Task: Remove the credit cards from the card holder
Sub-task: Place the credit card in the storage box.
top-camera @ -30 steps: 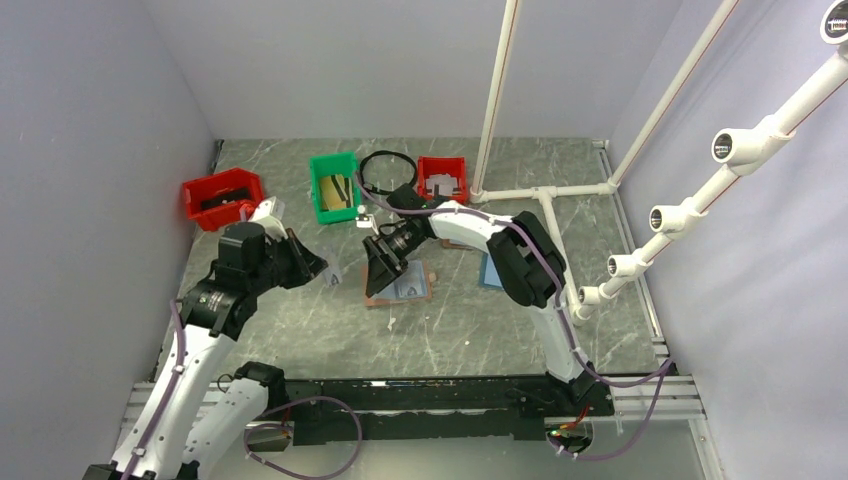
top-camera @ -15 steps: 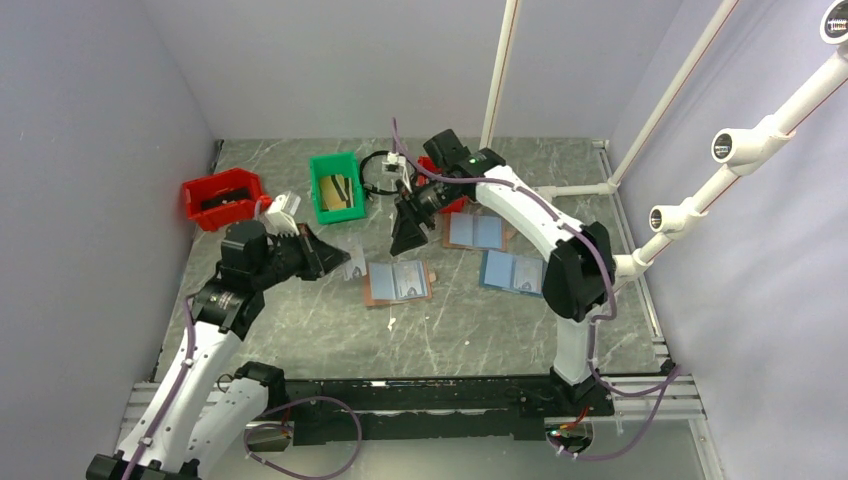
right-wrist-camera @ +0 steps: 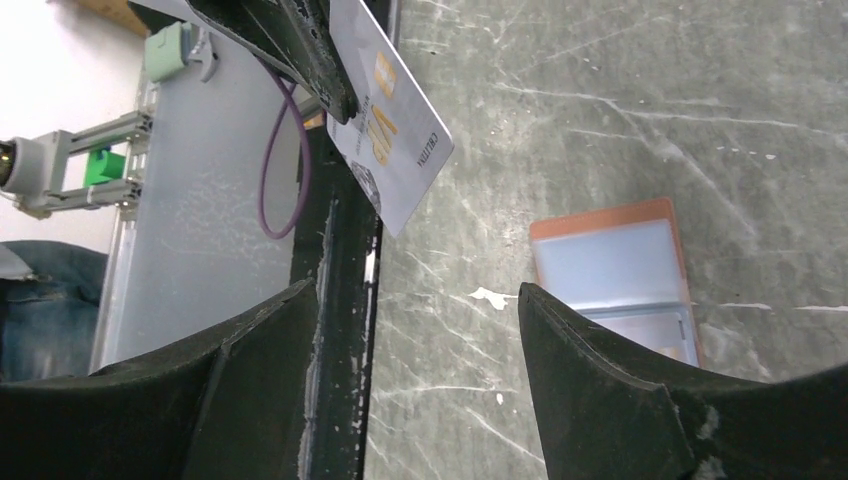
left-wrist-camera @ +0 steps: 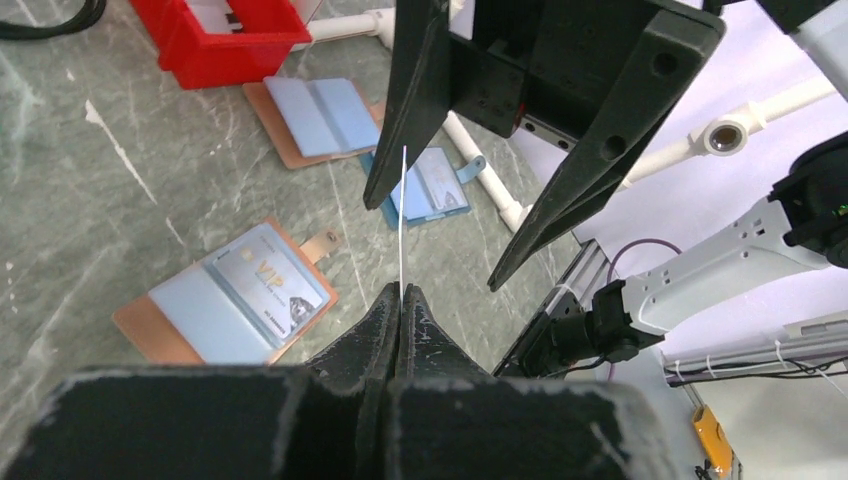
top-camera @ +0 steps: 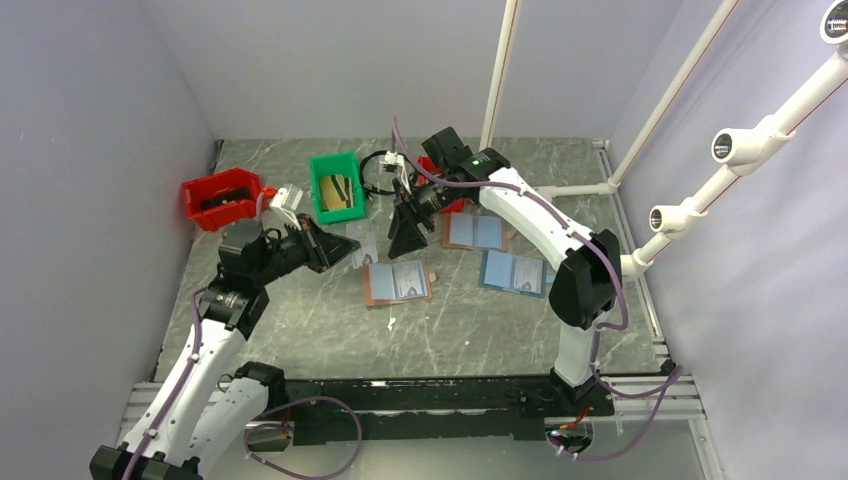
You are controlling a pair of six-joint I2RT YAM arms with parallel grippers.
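Left claw [top-camera: 348, 250] is clamping shut on a credit card [top-camera: 361, 244], gripping it by one end and holding it off the surface [top-camera: 300, 320]. In the left wrist view that card is showing edge-on as a thin pale line rising from the closed fingertips [left-wrist-camera: 385, 310]. In the right wrist view its face is showing gold lettering.

Right claw [top-camera: 405, 238] is gaping wide with nothing in it. It is hanging just at 3 o'clock of the held card, with its open gap facing the card, near but apart.

The card holder [top-camera: 398, 283] is lying open and flat mid-surface, at 5 o'clock of the left claw and 6 o'clock of the right claw. A VIP card [left-wrist-camera: 266, 290] is sitting in one of its pale blue pages.

A second brown holder [top-camera: 473, 232] is lying open at 2 o'clock of the card holder. A blue holder [top-camera: 515, 272] is lying at 3 o'clock. A green bin [top-camera: 335, 187] and a red bin [top-camera: 222, 197] are standing toward 11 and 10 o'clock.
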